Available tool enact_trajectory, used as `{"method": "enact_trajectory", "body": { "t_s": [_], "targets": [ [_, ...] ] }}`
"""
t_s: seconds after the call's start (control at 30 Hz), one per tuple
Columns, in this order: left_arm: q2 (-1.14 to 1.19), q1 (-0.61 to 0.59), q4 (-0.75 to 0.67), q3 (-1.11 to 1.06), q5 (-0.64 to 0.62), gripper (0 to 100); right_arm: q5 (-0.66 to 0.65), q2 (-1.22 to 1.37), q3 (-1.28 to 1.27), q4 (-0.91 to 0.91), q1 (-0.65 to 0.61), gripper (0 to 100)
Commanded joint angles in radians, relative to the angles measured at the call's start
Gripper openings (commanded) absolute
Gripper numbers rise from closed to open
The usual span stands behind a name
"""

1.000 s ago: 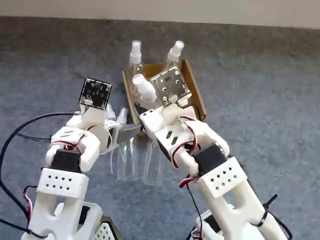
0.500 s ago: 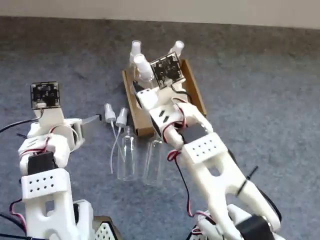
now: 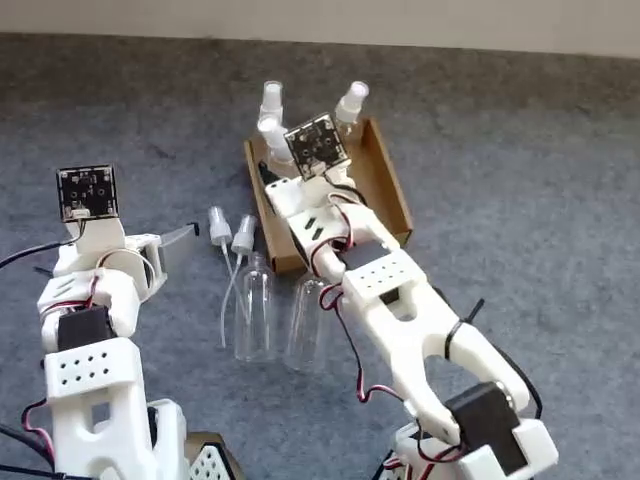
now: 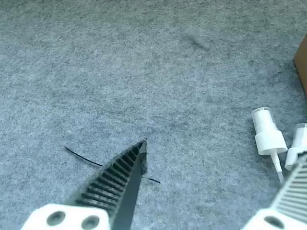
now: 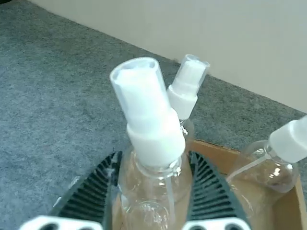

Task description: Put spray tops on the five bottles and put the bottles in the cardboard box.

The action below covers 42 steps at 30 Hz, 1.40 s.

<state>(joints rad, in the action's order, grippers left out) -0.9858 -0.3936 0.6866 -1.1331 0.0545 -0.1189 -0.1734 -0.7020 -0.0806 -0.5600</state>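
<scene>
High view: a grey carpet [image 3: 520, 150] is seen beneath two white arms, with the cardboard box [image 3: 390, 185] lying open-topped under and around the right gripper [image 5: 154, 160]. A clear bottle [image 5: 149, 139], already fitted with a white spray top, is clamped at the shoulder between that gripper's ribbed black fingers [image 5: 103, 184] and is held tilted over the box's far-left part. Just beyond those fingertips, two more capped bottles [image 3: 272, 98] [image 3: 352, 100] are shown at the box's far end; one is seen leaning inside the cardboard wall, while the footing of the other is hidden behind the held bottle. The left gripper [image 4: 223, 160] is pictured low over bare carpet, its fingers spread wide with nothing between them. Two uncapped bottles [image 3: 253, 315] [image 3: 308, 325] are laid side by side on the carpet, off to the outer side of the left gripper's right-hand finger. Two loose spray tops [image 4: 268, 136] [image 4: 298, 146] are found near that same fingertip, dip tubes trailing. A thin black strand [image 4: 79, 154] is seen lying beside the other fingertip.
</scene>
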Motion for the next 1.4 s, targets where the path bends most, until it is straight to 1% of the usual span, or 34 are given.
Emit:
{"method": "enact_trajectory", "body": {
  "t_s": [0.0, 0.17, 0.43, 0.9, 0.97, 1.13, 1.37],
  "targets": [
    [-0.007, -0.007, -0.021, 0.004, -0.012, 41, -0.014, 0.008, 0.016, -0.03, 0.013, 0.4],
    [-0.007, -0.005, -0.02, 0.004, -0.012, 41, -0.014, 0.058, 0.015, -0.102, 0.015, 0.4],
    [-0.007, -0.004, -0.018, 0.004, -0.012, 41, -0.014, 0.107, 0.016, -0.107, 0.013, 0.4],
    [-0.007, -0.004, -0.018, 0.004, -0.012, 41, -0.015, 0.108, 0.01, -0.097, 0.008, 0.8],
    [-0.007, -0.004, -0.018, 0.004, -0.012, 41, -0.017, 0.108, 0.007, -0.097, 0.008, 2.5],
    [-0.007, -0.004, -0.018, 0.004, -0.012, 41, -0.017, 0.108, 0.007, -0.096, 0.007, 11.5],
    [-0.007, -0.004, -0.018, 0.004, -0.012, 41, -0.02, 0.108, 0.007, -0.096, -0.007, 12.4]
  ]
}}
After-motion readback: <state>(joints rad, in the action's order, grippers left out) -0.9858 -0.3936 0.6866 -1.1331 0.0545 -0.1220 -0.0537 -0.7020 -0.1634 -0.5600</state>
